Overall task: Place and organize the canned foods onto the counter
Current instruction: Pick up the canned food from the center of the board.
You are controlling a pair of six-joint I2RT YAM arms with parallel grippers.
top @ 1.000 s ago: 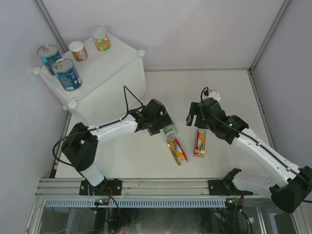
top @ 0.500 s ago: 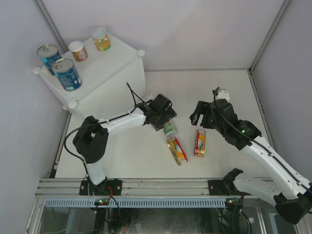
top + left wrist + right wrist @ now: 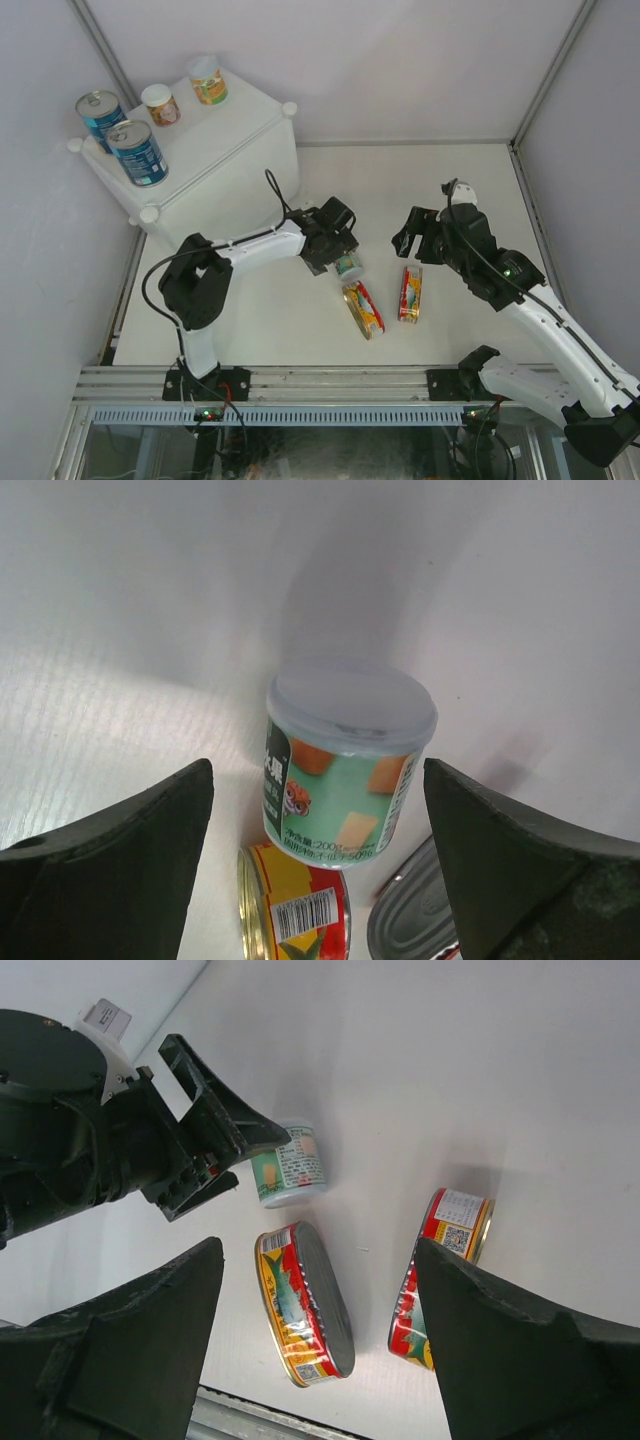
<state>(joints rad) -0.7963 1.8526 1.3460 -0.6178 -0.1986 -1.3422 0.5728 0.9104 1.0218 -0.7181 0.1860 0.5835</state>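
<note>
On the white tabletop (image 3: 450,180), between the two arms, a small green-labelled can (image 3: 345,770) with a pale plastic lid lies on its side. Just beside it, toward the arm bases, are two flat oval red-and-yellow tins. The left oval tin (image 3: 363,308) rests on its edge and almost touches the green can; whether they touch cannot be told. The right oval tin (image 3: 410,293) also rests on its edge, near the first but apart from it.

The counter (image 3: 230,170), a large white translucent box with round knobs at its corners, stands at the far left of the table, well apart from these three cans. Four cans already stand upright on its top. Two tall blue-labelled cans (image 3: 100,115) (image 3: 137,152) with silver tops sit side by side near its left corner. Two small short cans (image 3: 160,104) (image 3: 207,80) sit along its far edge.

The left gripper (image 3: 340,252) reaches in from the counter side. Its dark fingers are spread wide on either side of the green can, with a gap showing on both sides, so nothing is gripped. The right gripper (image 3: 318,1255) hangs above the table just beyond the right oval tin. Its fingers are parted too, with nothing between them. Pale enclosure walls and metal struts surround the table.
</note>
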